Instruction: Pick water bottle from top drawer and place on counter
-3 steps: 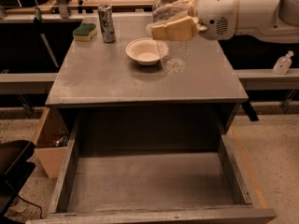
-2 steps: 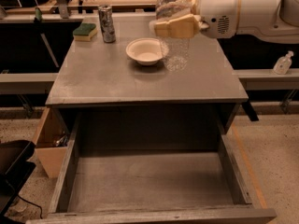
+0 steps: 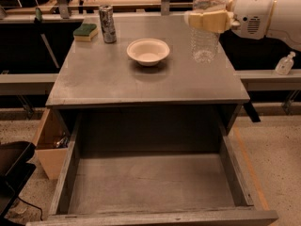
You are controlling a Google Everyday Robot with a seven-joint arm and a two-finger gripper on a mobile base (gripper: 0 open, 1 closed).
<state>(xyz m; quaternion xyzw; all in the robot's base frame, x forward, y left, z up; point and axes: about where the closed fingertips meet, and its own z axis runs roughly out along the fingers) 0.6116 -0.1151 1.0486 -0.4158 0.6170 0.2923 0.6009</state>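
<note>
Rightward goes the load: the robot's tan-padded two-finger gripper (image 3: 208,20) and the small clear ribbed plastic water bottle (image 3: 204,47) it carries have shifted away from the shallow white bowl (image 3: 148,51), toward the right side of the flat grey square counter (image 3: 141,86). Its fingers are clamped around the bottle's middle and hold it upright, which I judge suits setting it down on its base. That base hangs low over the counter's right rear part; whether it touches, I cannot tell. Moving off from the bowl likely gives free room. Nearer me, the wide grey wooden top drawer (image 3: 150,187) stands pulled open and holds nothing, so only lowering and release seem left. A silver metal can (image 3: 107,23) and a green-and-yellow sponge (image 3: 85,31) stand close together at far left.
</note>
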